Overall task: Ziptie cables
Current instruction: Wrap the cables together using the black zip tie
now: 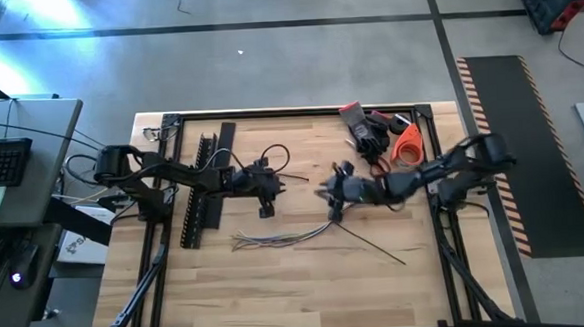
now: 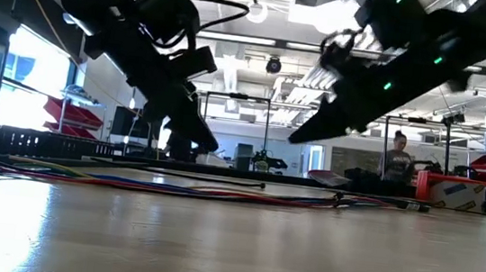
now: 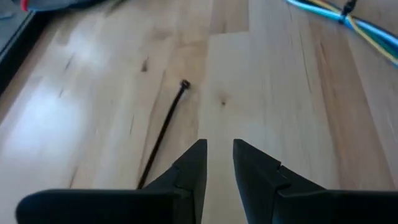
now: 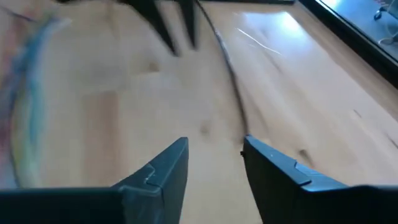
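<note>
The cables (image 1: 284, 238) lie loose on the wooden table, a thin bunch of dark, reddish and whitish wires nearer the near edge than both grippers. They show as coloured lines in the low view (image 2: 174, 186) and in the left wrist view (image 3: 351, 22). My left gripper (image 1: 266, 211) (image 3: 219, 144) hovers open above the table's middle. My right gripper (image 1: 333, 214) (image 4: 214, 142) faces it, also open. A black zip tie (image 3: 168, 124) lies flat, its head (image 3: 185, 84) away from my left fingers. A black zip tie strap (image 4: 230, 81) runs past one right finger. A long black zip tie (image 1: 371, 244) lies near my right gripper.
The slotted black rail (image 1: 198, 193) and a flat black strip (image 1: 221, 137) lie at the table's left. Red, black and orange tools (image 1: 381, 137) sit in the far right corner. A black frame (image 1: 299, 111) edges the table. A person (image 2: 398, 154) stands far behind.
</note>
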You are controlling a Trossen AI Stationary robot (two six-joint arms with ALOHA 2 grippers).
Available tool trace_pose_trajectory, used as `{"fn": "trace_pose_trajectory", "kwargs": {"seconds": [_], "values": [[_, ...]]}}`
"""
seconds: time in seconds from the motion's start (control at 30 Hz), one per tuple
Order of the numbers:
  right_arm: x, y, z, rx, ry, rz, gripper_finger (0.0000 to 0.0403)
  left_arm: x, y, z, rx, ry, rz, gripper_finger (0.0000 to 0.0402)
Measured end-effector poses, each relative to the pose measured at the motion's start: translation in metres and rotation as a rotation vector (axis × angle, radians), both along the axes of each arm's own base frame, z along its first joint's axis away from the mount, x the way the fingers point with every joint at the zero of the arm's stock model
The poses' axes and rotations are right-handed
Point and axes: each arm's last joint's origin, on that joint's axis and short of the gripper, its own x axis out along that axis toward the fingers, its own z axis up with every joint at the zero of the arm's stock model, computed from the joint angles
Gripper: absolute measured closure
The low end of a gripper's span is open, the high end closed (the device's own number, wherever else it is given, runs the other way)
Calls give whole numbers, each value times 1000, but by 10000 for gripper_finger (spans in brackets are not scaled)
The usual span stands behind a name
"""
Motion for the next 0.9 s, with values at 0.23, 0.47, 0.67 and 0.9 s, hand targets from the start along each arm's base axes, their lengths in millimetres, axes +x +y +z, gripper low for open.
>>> {"fn": "trace_pose_trajectory", "kwargs": {"seconds": [0.23, 0.47, 0.67, 0.9], "values": [[25, -55, -19, 66, 43, -20, 269, 2, 6, -1, 49, -10, 45, 339], [53, -84, -28, 181, 121, 25, 269, 4, 19, -11, 53, -4, 81, 339], [63, -78, -34, 317, 301, 88, 269, 6, 15, -18, -1, 7, 42, 339], [60, -38, -20, 400, 366, 193, 269, 7, 3, -18, -4, 4, 5, 339]]}}
